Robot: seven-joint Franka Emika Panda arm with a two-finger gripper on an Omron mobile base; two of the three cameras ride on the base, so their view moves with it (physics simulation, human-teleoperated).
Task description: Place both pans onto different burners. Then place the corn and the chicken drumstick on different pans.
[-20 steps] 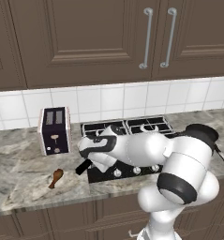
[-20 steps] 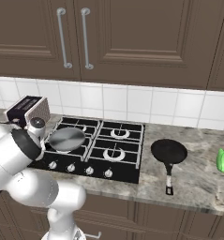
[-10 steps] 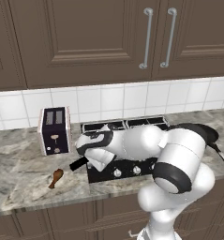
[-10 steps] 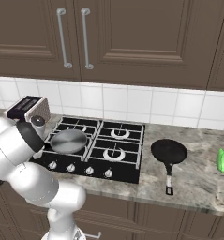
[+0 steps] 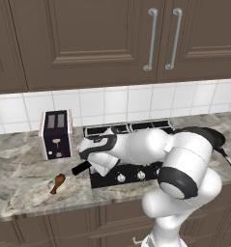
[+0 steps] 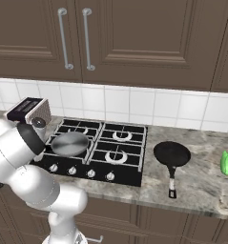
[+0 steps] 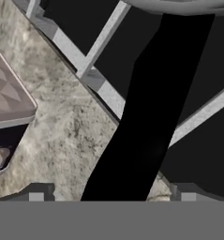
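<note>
Toaster (image 5: 55,134) stands far left on the counter (image 5: 20,178), chicken drumstick (image 5: 58,181) lying just in front of it, well apart from any pan. Next right, the gripper (image 7: 111,190) sits low over the silver pan's black handle (image 7: 141,122); fingertips (image 7: 36,193) spread wide either side of it, not pinching it. That grey pan (image 6: 69,143) sits on the hob's (image 6: 120,157) front-left burner. Black pan (image 6: 172,154) rests on the counter right of the hob. Far right, a green item (image 6: 227,163), prob. the corn, too small to be sure.
</note>
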